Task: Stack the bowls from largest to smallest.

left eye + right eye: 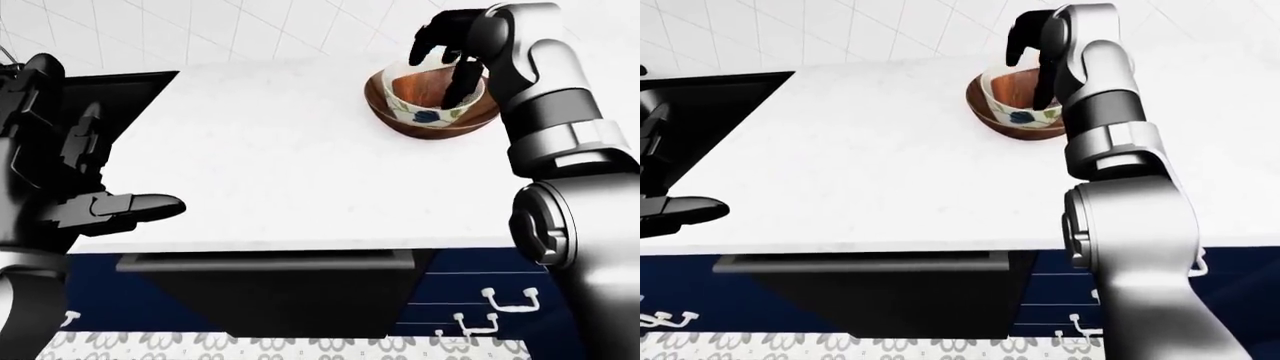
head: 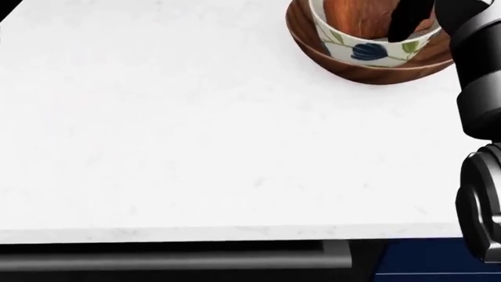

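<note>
The three bowls stand nested at the top right of the white counter [image 1: 260, 157]. A large wooden bowl [image 1: 432, 127] holds a white bowl with a blue flower [image 2: 368, 50], and a small wooden bowl [image 2: 352, 14] sits inside that. My right hand [image 1: 445, 56] hovers over the stack, open, with one dark finger [image 1: 463, 81] reaching down inside the small bowl's rim and the others curled above. My left hand [image 1: 120, 208] hangs open at the lower left, over the counter near its front edge, with nothing in it.
A black recessed surface [image 1: 120, 97] adjoins the counter on the left of the left-eye view. A tiled wall rises behind. Below the counter edge are a dark drawer [image 1: 270, 262] and blue cabinets with white handles [image 1: 505, 300].
</note>
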`<state>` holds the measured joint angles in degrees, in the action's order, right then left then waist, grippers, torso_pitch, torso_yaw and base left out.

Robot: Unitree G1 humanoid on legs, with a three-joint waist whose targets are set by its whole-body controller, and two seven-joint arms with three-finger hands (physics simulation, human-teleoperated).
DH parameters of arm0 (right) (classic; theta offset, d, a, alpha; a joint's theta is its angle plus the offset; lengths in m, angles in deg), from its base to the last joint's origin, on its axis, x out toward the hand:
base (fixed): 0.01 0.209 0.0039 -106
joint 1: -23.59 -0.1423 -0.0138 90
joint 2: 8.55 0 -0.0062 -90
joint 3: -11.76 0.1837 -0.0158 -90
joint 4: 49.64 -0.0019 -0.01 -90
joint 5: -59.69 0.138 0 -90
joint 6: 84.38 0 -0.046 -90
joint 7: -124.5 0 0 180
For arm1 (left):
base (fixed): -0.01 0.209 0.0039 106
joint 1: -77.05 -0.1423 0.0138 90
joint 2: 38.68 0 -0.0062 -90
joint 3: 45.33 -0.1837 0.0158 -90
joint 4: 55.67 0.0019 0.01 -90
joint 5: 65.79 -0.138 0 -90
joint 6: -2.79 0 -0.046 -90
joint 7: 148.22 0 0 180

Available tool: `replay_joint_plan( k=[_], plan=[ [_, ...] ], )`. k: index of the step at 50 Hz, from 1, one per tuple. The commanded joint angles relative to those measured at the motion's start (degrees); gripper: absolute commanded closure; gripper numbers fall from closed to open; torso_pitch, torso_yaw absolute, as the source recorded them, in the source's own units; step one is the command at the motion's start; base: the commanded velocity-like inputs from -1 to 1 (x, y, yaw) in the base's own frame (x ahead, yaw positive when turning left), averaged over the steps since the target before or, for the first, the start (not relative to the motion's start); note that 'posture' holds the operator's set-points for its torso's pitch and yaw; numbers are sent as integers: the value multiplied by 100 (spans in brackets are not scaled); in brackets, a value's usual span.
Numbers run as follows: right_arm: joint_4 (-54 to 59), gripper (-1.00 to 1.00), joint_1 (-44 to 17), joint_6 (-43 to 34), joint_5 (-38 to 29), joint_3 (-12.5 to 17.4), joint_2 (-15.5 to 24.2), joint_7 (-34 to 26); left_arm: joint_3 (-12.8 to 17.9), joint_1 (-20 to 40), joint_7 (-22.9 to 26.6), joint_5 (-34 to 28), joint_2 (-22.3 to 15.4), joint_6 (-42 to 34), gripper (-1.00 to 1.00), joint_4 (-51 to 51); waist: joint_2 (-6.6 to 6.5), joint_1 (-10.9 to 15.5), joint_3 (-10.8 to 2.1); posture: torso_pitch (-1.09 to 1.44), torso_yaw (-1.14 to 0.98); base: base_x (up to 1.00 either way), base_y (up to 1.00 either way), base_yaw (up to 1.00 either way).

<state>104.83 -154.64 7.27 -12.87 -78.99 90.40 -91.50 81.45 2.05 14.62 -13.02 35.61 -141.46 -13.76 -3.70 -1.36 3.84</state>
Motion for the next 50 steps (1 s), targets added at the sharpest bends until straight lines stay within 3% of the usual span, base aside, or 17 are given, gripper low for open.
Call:
replay_joint_plan(
  k=[1, 5, 21, 36, 42, 50],
  plan=[
    [-218, -65, -247, 8, 9, 29, 59, 54, 79, 104, -17, -9, -99, 164, -100, -83, -1, -4, -148, 0, 0, 0, 0, 0],
    [-320, -95, -304, 26, 35, 49, 88, -50, 91, 131, -65, 50, -131, 142, -100, -87, -1, -2, -153, 0, 0, 0, 0, 0],
    [-1653, -100, -59, 101, 373, 310, 402, -938, -90, 257, -169, 22, -153, 129, -100, -79, 27, -2, -134, 0, 0, 0, 0, 0],
    [-5667, -100, 1589, -649, 1404, 972, 812, -2740, -81, 428, -395, 270, -313, 11, -100, -112, 101, 10, -88, 0, 0, 0, 0, 0],
    [-6940, -100, 2740, -1170, 2085, 1415, 1189, -2697, -147, 548, -611, 446, -439, -40, -100, -137, 152, 26, -88, 0, 0, 0, 0, 0],
    [-8151, -100, 3640, -1879, 3001, 1912, 1840, -2631, -244, 747, -886, 649, -584, -94, -100, -118, 195, 47, -103, 0, 0, 0, 0, 0]
  ],
)
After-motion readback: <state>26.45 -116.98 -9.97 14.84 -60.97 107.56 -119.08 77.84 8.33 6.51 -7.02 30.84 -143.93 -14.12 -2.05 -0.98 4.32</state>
